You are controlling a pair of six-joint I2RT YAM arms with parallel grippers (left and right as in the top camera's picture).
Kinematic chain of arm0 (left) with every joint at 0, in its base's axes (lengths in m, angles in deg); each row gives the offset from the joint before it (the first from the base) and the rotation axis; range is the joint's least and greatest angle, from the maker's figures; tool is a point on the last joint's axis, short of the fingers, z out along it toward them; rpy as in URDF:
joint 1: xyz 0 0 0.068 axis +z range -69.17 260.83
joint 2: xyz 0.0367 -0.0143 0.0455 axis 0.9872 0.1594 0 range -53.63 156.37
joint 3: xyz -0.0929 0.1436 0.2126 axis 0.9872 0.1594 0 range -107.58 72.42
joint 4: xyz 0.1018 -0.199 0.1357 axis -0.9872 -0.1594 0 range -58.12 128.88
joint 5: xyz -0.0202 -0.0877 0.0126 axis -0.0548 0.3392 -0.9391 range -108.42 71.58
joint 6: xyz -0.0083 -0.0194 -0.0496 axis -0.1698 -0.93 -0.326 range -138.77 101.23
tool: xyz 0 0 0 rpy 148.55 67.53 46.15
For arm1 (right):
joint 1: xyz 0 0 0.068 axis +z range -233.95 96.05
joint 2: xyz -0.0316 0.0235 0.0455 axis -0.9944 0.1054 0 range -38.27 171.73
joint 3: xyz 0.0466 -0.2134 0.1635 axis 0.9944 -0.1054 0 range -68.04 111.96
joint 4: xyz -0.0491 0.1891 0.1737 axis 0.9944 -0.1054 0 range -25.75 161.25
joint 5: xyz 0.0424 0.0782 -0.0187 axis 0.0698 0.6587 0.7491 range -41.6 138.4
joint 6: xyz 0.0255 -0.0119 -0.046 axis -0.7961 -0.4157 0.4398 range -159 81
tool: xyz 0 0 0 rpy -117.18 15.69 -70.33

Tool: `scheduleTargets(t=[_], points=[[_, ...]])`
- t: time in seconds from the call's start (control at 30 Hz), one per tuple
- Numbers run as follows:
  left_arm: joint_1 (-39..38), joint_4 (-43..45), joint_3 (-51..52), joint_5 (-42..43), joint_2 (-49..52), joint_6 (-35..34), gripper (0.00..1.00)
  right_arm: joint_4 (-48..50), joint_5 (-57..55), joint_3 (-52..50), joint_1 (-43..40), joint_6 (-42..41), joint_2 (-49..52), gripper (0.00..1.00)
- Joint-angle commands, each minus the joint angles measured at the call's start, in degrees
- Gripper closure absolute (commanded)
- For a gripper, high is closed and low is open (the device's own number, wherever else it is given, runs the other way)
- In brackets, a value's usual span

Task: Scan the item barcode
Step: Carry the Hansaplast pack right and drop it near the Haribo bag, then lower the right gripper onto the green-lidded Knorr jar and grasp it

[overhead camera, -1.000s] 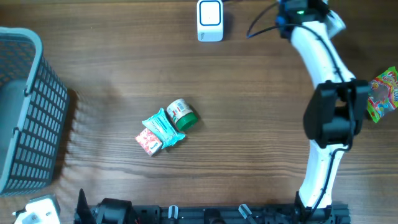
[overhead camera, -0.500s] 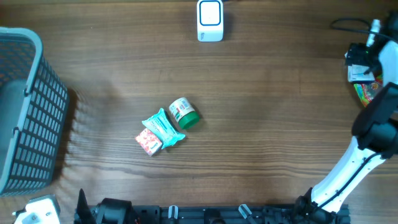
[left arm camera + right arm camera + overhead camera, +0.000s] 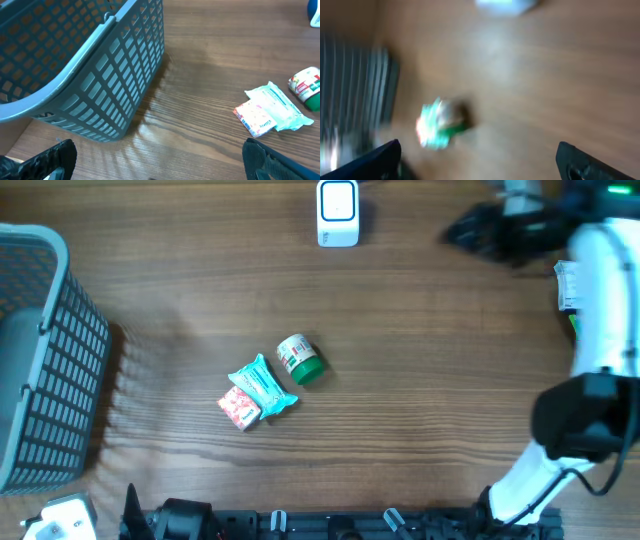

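The white scanner (image 3: 337, 212) stands at the back edge of the table. Mid-table lie a green can (image 3: 298, 361), a teal packet (image 3: 263, 386) and a red-and-white packet (image 3: 239, 408), touching one another. My right gripper (image 3: 478, 230) is motion-blurred above the back right of the table, pointing left, open and holding nothing. Its wrist view is smeared: the gripper (image 3: 480, 160) stands wide above bare wood, with the items a green blur (image 3: 437, 130). My left gripper (image 3: 160, 162) is open and empty near the basket, the packets (image 3: 272, 107) off to its right.
A grey mesh basket (image 3: 40, 360) fills the left side. A colourful packet (image 3: 565, 285) lies at the right edge, partly hidden behind my right arm (image 3: 600, 300). A white device (image 3: 60, 520) sits at the front left corner.
My right arm swung out to the right edge and then back toward the far side, its jaws opening. The colourful packet at the right stayed where it was. The middle items stayed put.
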Motion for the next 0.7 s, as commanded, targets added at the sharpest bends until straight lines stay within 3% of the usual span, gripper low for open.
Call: scheduleTargets(t=[0.0,0.27,0.4,0.67], points=[[0.2,0.1,0.1,0.5,-0.6,-0.5,0.00,-1.1,-4.5,-4.1,13.4,7.7,2.1,0.00],[0.2,0.1,0.1,0.5,-0.6,-0.5,0.00,6.0,-28.9,-8.9,41.2,0.6,2.4,0.00],[0.2,0.2,0.1,0.5,-0.6,-0.5,0.00,9.4,-28.8,-8.9,43.8,-0.7,2.4,0.00],[0.2,0.2,0.1,0.5,-0.6,-0.5,0.00,16.3,-12.6,-17.3,39.8,-6.6,2.4,0.00]])
